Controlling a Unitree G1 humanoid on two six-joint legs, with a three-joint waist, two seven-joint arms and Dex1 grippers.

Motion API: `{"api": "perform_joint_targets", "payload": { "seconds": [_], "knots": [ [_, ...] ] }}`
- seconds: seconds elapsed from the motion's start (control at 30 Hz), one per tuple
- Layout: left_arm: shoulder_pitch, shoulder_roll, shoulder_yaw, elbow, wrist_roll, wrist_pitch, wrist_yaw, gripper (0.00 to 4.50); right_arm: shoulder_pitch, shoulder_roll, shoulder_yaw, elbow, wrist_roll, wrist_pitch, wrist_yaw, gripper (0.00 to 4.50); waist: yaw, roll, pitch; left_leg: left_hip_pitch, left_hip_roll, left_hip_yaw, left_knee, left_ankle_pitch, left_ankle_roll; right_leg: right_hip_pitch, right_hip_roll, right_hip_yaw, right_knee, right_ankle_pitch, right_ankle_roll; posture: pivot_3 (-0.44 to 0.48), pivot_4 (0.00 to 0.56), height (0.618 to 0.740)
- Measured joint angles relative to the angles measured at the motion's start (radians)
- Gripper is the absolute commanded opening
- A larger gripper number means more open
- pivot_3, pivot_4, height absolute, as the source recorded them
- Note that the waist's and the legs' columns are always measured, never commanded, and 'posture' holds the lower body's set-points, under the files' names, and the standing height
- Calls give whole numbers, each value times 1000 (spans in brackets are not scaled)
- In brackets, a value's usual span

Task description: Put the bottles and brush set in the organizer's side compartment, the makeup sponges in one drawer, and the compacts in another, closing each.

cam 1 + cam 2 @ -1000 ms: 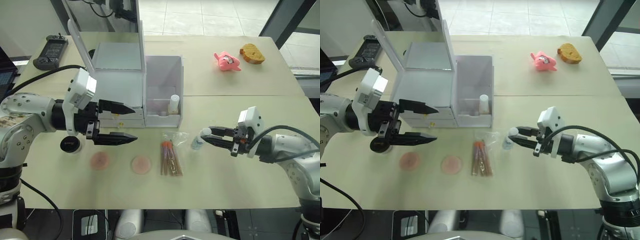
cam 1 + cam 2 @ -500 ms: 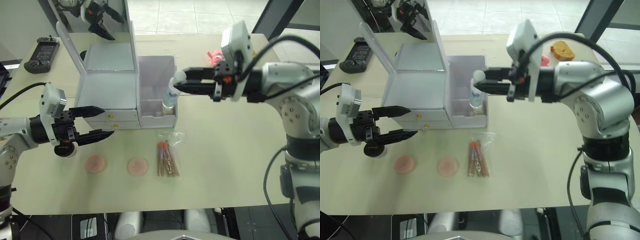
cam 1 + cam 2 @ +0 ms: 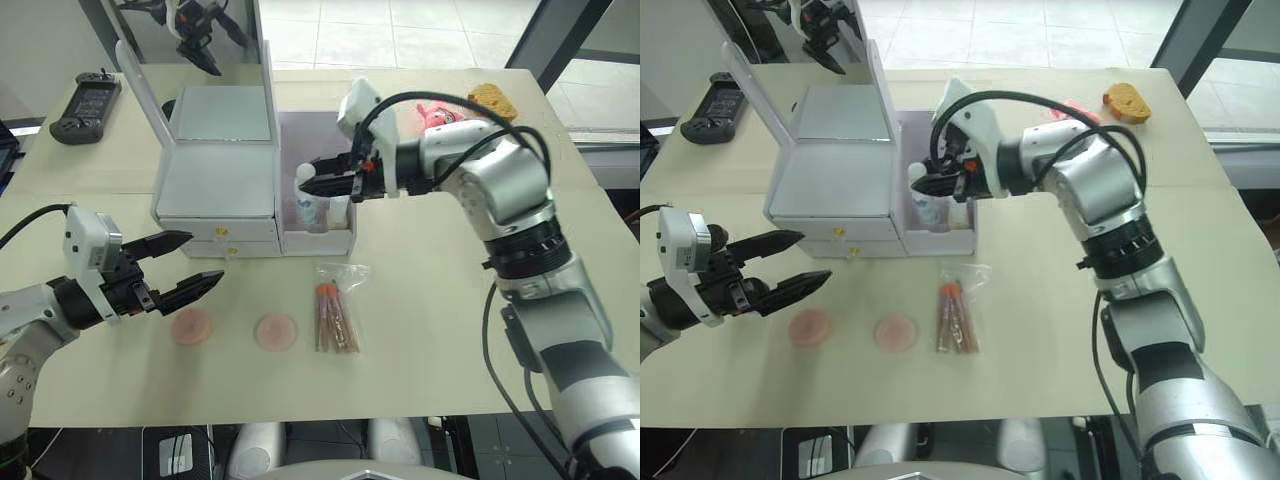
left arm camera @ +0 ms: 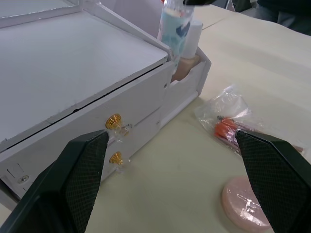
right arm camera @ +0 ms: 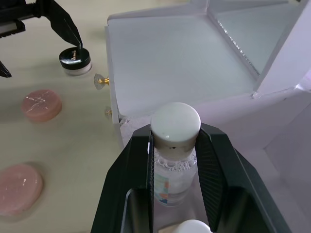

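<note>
Right wrist view has the right gripper (image 5: 175,145) clamped just under the white cap of the clear bottle (image 5: 171,182), which half a second ago hung above the side compartment (image 3: 330,236) and is now lowered into it beside the cream bottle (image 4: 187,65). Release looks like the next step, with the brush set (image 3: 336,312) still on the table. The left gripper (image 3: 180,268) waits open in front of the drawers, near the sponges (image 3: 190,326).
</note>
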Motion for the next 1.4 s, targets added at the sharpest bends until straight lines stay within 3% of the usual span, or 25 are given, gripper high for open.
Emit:
{"api": "perform_joint_targets", "payload": {
  "seconds": [0.33, 0.7, 0.9, 1.07, 1.23, 1.4],
  "knots": [
    [12, -6, 2, -31, -38, 2, 56, 4500, 0, 96, 15, 141, -123, -125, 27, 875, 0, 0, 0, 1, 0, 0, 0, 0, -1, 0, 1, 0, 0, 0, 0, 0, 150, 740],
    [-1, 29, -44, -14, -3, -8, 37, 4500, 3, 108, -4, 148, -144, -128, 53, 4449, 0, 0, 0, 2, 2, 0, -2, 0, -1, 0, 2, 1, 0, 0, 0, 0, 150, 740],
    [-45, 24, -5, 74, -9, -35, 32, 4500, 3, 65, -118, 107, -57, -74, 100, 4449, 3, 0, 0, 1, 2, 0, -2, 0, -1, 0, 2, 1, -1, 0, 0, 0, 150, 740],
    [-63, 22, 158, 262, -8, -101, 3, 4500, 35, -65, -264, 60, 26, -72, 150, 4449, 3, 0, 0, 2, 2, 1, -2, 0, 0, 1, 2, 0, -1, 0, 0, 0, 150, 740],
    [-79, 97, 283, 722, 136, -346, -41, 4500, 192, -250, -459, 129, 43, -212, 131, 4449, 8, 0, 0, 2, 2, 4, -3, -1, 1, 1, 2, 0, -3, 0, 0, 0, 150, 740],
    [-85, 105, 279, 1032, 239, -536, -80, 4500, 344, -342, -600, 288, -8, -425, 19, 4449, 5, 0, 0, 4, 2, 5, -6, -2, 3, 2, 1, 1, -3, 0, 0, 0, 150, 740]
  ]
}}
